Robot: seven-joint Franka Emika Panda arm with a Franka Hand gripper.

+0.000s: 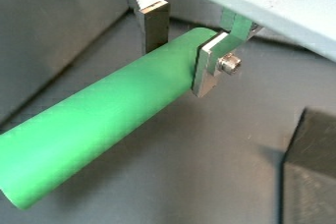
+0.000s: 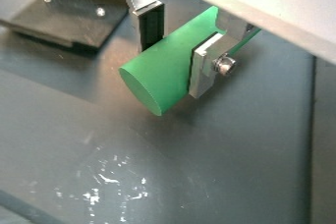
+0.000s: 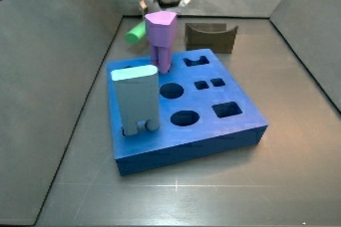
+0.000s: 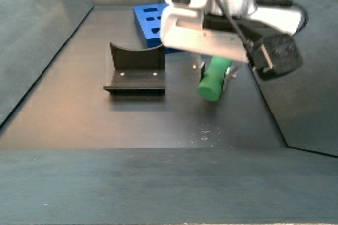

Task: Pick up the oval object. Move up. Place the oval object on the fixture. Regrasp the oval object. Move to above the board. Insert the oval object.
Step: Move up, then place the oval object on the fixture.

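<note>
Oval object [image 1: 112, 120] clamped across claw [image 1: 180, 43]

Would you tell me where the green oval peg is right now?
The oval object is clamped in the tool, held off the floor beside the fixture, with the board further off.

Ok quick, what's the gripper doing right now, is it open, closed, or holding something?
Gripper: closed on the long bright green oval peg, held off the floor beside the dark L-shaped fixture.
</note>
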